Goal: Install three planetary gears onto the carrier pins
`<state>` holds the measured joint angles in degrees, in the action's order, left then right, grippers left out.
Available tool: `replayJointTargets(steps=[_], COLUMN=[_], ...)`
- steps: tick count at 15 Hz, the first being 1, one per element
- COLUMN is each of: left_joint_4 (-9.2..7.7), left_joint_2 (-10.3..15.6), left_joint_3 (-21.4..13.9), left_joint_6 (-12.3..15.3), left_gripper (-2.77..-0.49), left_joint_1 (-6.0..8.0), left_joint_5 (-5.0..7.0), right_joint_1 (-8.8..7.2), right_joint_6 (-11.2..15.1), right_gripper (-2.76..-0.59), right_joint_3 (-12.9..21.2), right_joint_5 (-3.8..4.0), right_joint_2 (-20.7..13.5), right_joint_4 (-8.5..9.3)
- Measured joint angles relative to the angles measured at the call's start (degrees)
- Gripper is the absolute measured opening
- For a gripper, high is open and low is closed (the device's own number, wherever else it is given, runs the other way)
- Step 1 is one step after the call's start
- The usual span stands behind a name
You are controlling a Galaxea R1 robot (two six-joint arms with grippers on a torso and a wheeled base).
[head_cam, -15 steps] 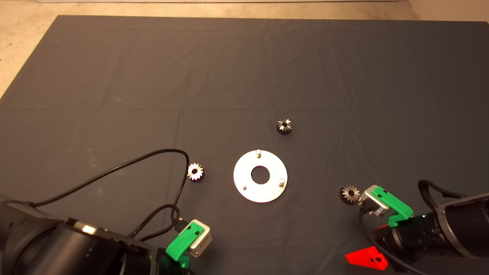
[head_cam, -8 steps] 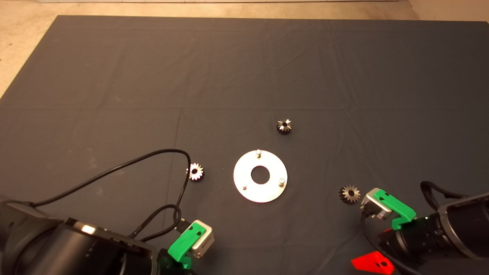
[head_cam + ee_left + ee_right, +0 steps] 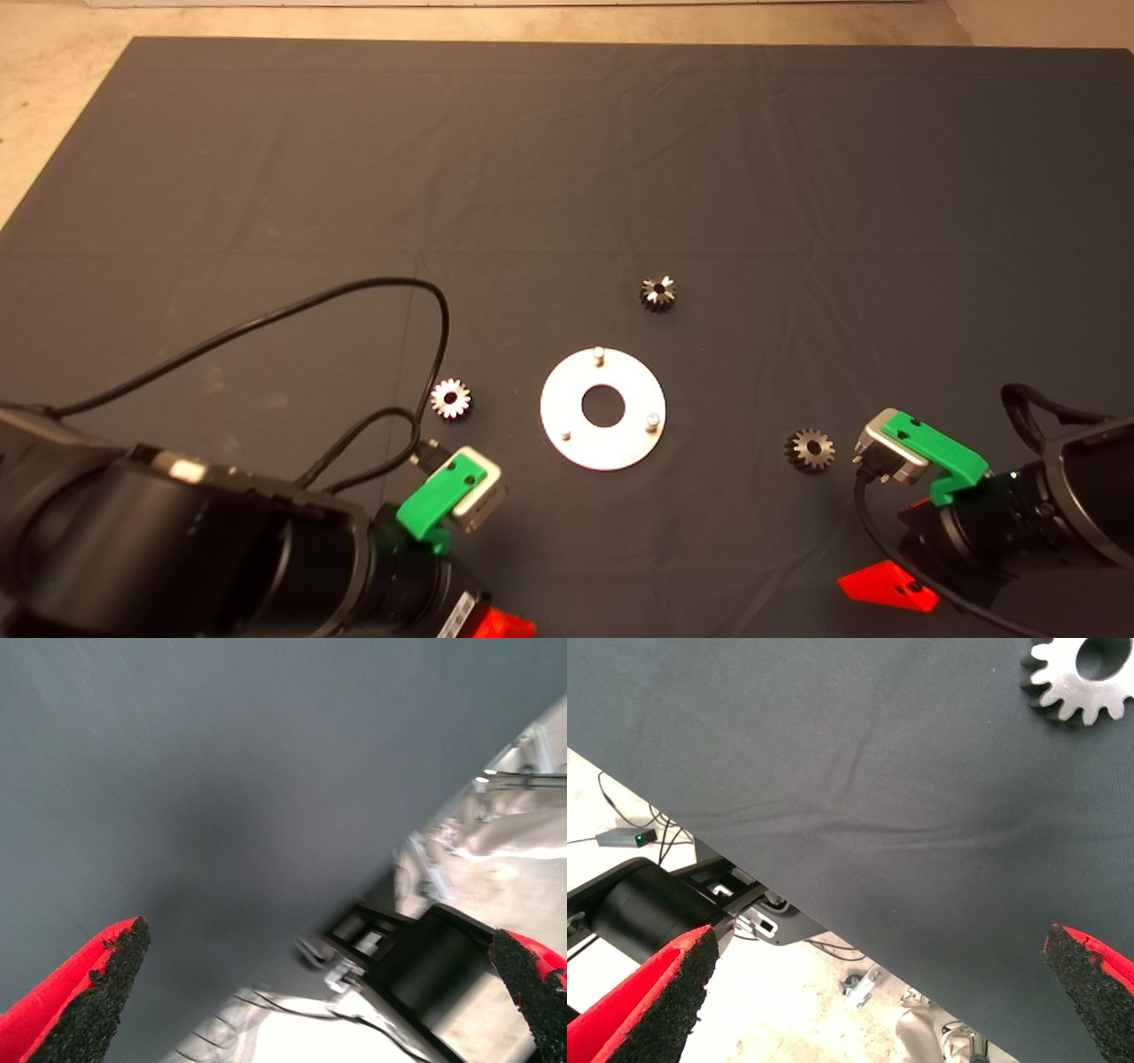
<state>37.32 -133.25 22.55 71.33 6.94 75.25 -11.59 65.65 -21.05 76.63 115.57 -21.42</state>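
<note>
Left gripper (image 3: pixel 310 992) is moving above the near-left part of the mat (image 3: pixel 567 159), fingers spread wide with nothing between the pads; its wrist view shows only bare mat and the mat's edge with the robot's base beyond. A black cable (image 3: pixel 266 323) loops from that arm across the mat, ending at its wrist camera.

Left gear (image 3: pixel 451 399): lying flat on the mat, bright-toothed, just left of the plate, not touching it.

Carrier plate (image 3: pixel 567 390): flat, silver, large centre hole, middle of the mat. The three carrier pins (image 3: pixel 599 354) stand upright and all three are bare (no gear seated on any).

Far gear (image 3: pixel 658 292): darker, on the mat beyond the plate's far-right edge, apart from it.

Right gear (image 3: pixel 808 449) lies on the mat, right of the plate, near the right arm's wrist camera.

Right gripper (image 3: pixel 877 992): near-right edge, fingers spread, empty; the right gear shows at its view's corner, well outside the pads.
</note>
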Motion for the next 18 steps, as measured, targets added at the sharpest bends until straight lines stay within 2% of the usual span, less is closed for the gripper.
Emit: replayJointTargets(steps=[3, 4, 5, 6, 8, 9, 10, 11, 13, 15, 18], left_joint_4=[-4.32, -5.44, -6.44, -8.18, -13.68, -16.10, -17.10, -17.68, -18.08, -18.71, -18.66], left_joint_2=[-2.79, -3.81, -4.34, -4.39, -4.40, -4.54, -4.54, -4.56, -4.81, -4.82, -4.82], left_joint_3=[6.73, 8.76, 10.67, 12.27, 14.31, 14.87, 15.07, 15.40, 15.80, 17.19, 18.92], left_joint_6=[-8.13, -10.73, -13.09, -15.57, -18.54, -19.63, -20.02, -20.68, -21.51, -23.91, -26.68], left_gripper=[-0.49, -0.49, -0.49, -0.49, -0.49, -0.49, -0.49, -0.49, -0.49, -0.49, -0.49], left_joint_1=[0.32, 1.19, 2.28, 3.42, 6.08, 7.93, 9.64, 10.42, 10.51, 10.51, 10.56], left_joint_5=[0.11, -0.01, -0.05, -0.04, 0.31, 1.21, 2.24, 3.17, 3.46, 3.57, 3.63], right_joint_1=[0.00, 0.00, 0.02, 0.05, 0.30, 0.30, 0.30, 0.30, 0.30, 0.30, 0.30], right_joint_6=[0.00, 0.00, 0.01, 0.01, 0.00, -0.03, -0.24, -0.24, -0.22, -0.21, -0.20], right_gripper=[-0.60, -0.61, -0.61, -0.61, -0.60, -0.61, -0.60, -0.61, -0.60, -0.60, -0.61], right_joint_3=[0.00, 0.00, 0.00, 0.00, 0.00, 0.00, 0.00, 0.00, 0.00, 0.00, 0.00], right_joint_5=[-0.37, -0.37, -0.39, -0.37, -0.39, -0.39, -0.43, -0.41, -0.41, -0.56, -0.69], right_joint_2=[0.00, 0.00, 0.00, -0.02, 0.00, 0.01, 0.01, 0.04, 0.06, 0.17, 0.15], right_joint_4=[0.01, 0.04, 0.04, 0.04, 0.04, 0.04, 0.05, 0.06, 0.05, 0.06, 0.05])
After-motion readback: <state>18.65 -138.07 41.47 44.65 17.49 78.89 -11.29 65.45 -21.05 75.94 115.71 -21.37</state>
